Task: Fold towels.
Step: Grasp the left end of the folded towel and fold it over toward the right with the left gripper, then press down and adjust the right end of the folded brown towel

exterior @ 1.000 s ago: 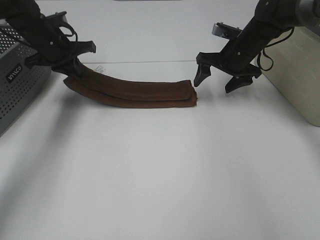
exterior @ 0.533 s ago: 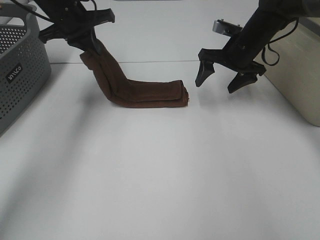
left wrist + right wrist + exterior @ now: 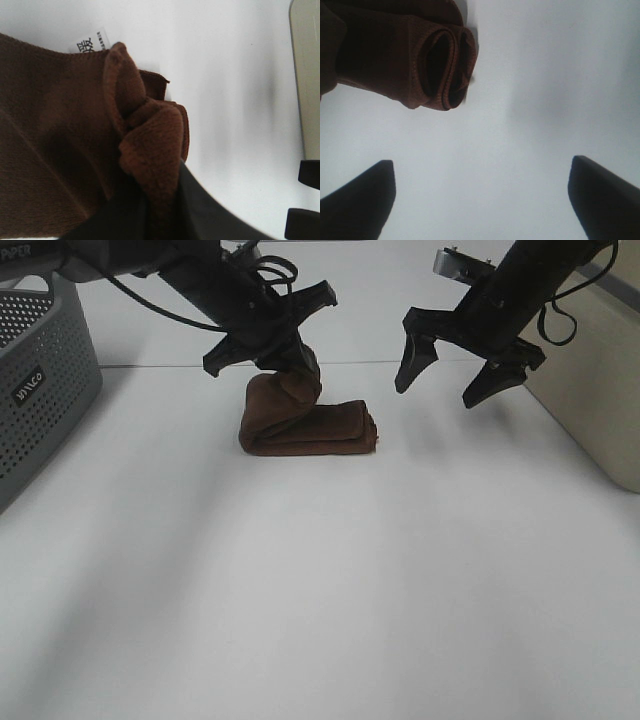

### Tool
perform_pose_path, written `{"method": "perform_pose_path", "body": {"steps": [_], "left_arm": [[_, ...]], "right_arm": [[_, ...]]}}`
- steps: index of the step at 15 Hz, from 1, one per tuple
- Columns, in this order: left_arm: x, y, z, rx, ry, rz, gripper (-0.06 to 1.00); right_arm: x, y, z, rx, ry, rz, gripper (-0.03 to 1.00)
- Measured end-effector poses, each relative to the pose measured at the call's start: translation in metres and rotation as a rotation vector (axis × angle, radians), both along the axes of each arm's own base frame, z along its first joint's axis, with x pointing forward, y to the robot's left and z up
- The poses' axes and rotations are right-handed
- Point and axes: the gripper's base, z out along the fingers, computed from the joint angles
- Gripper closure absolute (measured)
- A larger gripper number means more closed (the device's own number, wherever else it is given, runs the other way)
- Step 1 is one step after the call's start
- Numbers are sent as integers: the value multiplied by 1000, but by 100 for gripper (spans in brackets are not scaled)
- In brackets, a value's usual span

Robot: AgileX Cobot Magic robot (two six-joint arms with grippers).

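Observation:
The dark reddish-brown towel (image 3: 330,430) lies in a short folded bundle at the back middle of the white table. Its left end is lifted and doubled over to the right. My left gripper (image 3: 296,376) is shut on that raised end just above the bundle. In the left wrist view the towel (image 3: 50,150) bunches between the dark fingers (image 3: 200,215), and its white tag (image 3: 92,42) shows at one edge. My right gripper (image 3: 440,388) hangs open in the air to the right of the towel, touching nothing. The right wrist view shows the towel's rolled end (image 3: 440,65) beyond the spread gripper (image 3: 481,167).
A grey perforated basket (image 3: 40,370) stands at the left edge. A beige box (image 3: 600,390) sits at the far right, close behind the right arm. Bare white tabletop (image 3: 320,600) fills the front.
My left gripper has carried the towel's left end up and rightward, doubling the long strip over into a short bundle. The right gripper has risen a little and stayed open.

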Motion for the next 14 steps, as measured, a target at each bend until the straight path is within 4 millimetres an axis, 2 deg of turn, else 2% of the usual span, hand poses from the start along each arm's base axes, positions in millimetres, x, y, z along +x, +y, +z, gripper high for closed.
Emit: {"method": "perform_pose_path", "body": {"steps": [2,5,6,9,10,12,14], "left_arm": [[0,-7,-4,-26,-1,11,69],[-2,-15,-2,-85,4,26,33],[-2,-17,0,-118,13,39,27],[1,-17,9,-149,-37,54,23],[2,-14,19,-135,-90,37,23],[8,5,38,-89,-181,26,23],[20,35,41,-22,-212,48,23]], "right_arm": [[-1,0,0,0,8,3,9],[-1,0,0,0,7,2,9],[-1,0,0,1,7,1,9],[0,6,3,78,6,-17,9],[0,9,5,111,0,-19,9],[1,22,12,249,-29,10,9],[1,45,19,361,-89,61,9]]}}
